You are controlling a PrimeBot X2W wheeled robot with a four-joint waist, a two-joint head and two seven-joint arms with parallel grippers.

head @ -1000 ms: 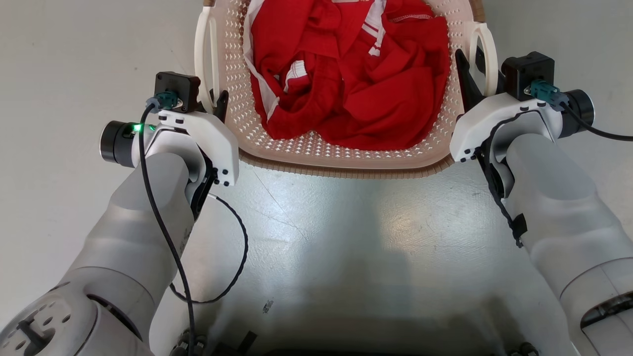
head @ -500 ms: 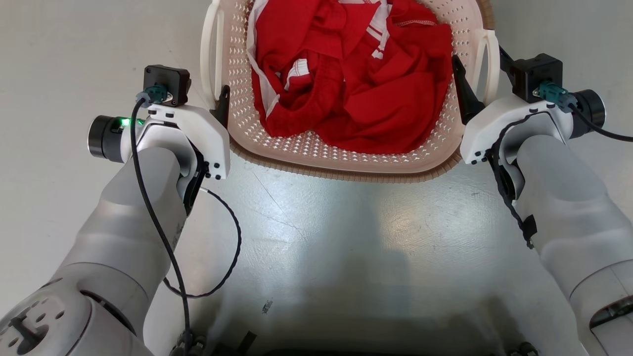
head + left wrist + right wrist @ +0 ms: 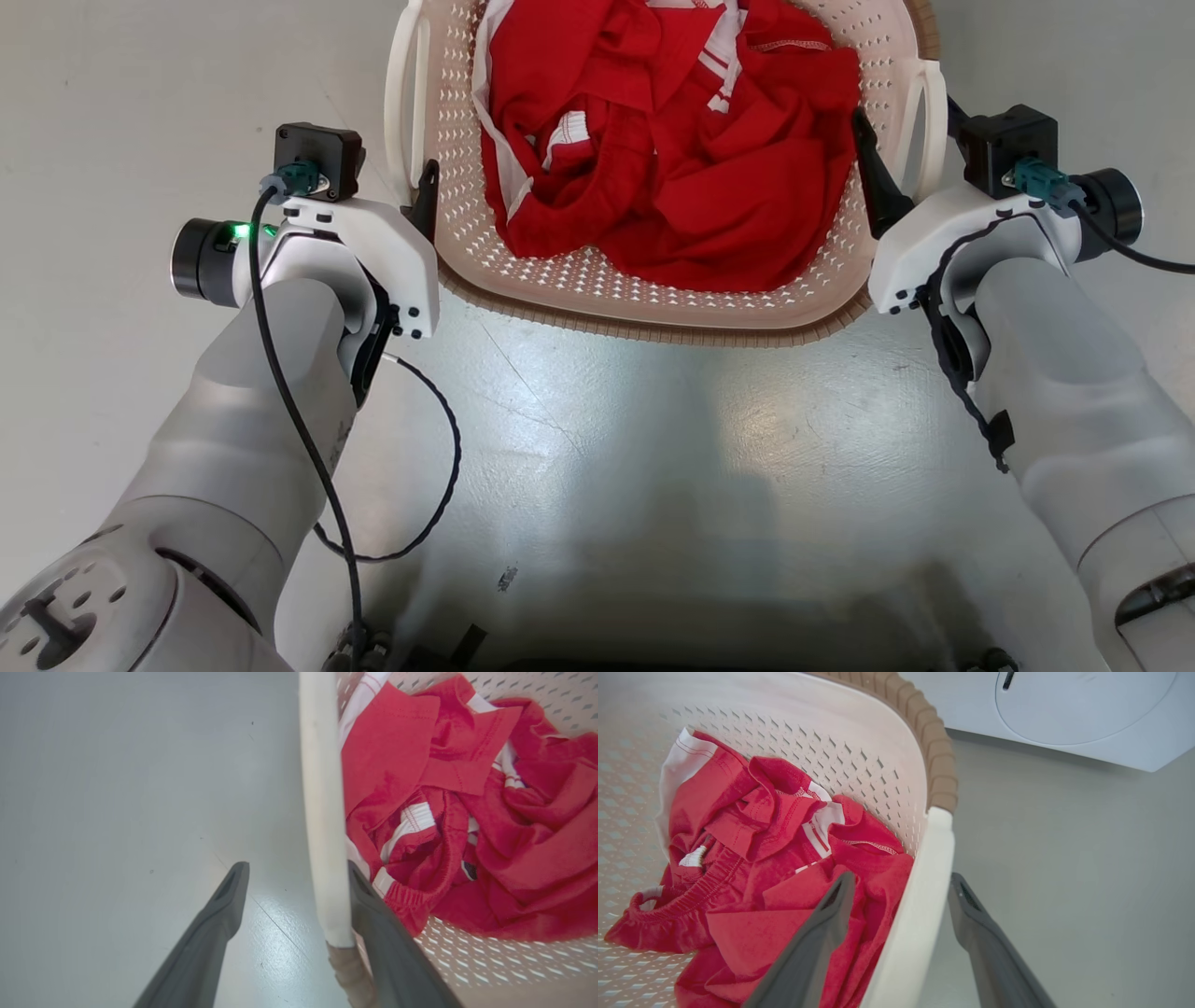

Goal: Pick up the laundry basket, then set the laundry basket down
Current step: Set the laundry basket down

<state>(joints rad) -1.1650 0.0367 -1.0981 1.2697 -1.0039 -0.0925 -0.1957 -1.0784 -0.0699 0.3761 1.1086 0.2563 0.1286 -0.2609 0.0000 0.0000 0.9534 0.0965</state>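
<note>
The laundry basket [image 3: 579, 271], cream perforated plastic with a brown woven-look rim, stands on the grey floor at the top of the head view, with red clothes [image 3: 672, 149] inside. My left gripper [image 3: 411, 191] is open astride the basket's left loop handle [image 3: 322, 826]; the handle lies close to the inner finger [image 3: 373, 914]. On the other side my right gripper [image 3: 906, 140] is open too, its fingers on either side of the right handle [image 3: 920, 914], one inside the basket above the clothes.
A white washing machine [image 3: 1064, 714] stands just beyond the basket's far corner. Bare grey floor [image 3: 653, 448] lies between the basket and my base. A black cable [image 3: 439, 485] loops off my left forearm.
Both grippers have opened and let go of the basket's handles. The basket and both wrists sit slightly differently in the head view.
</note>
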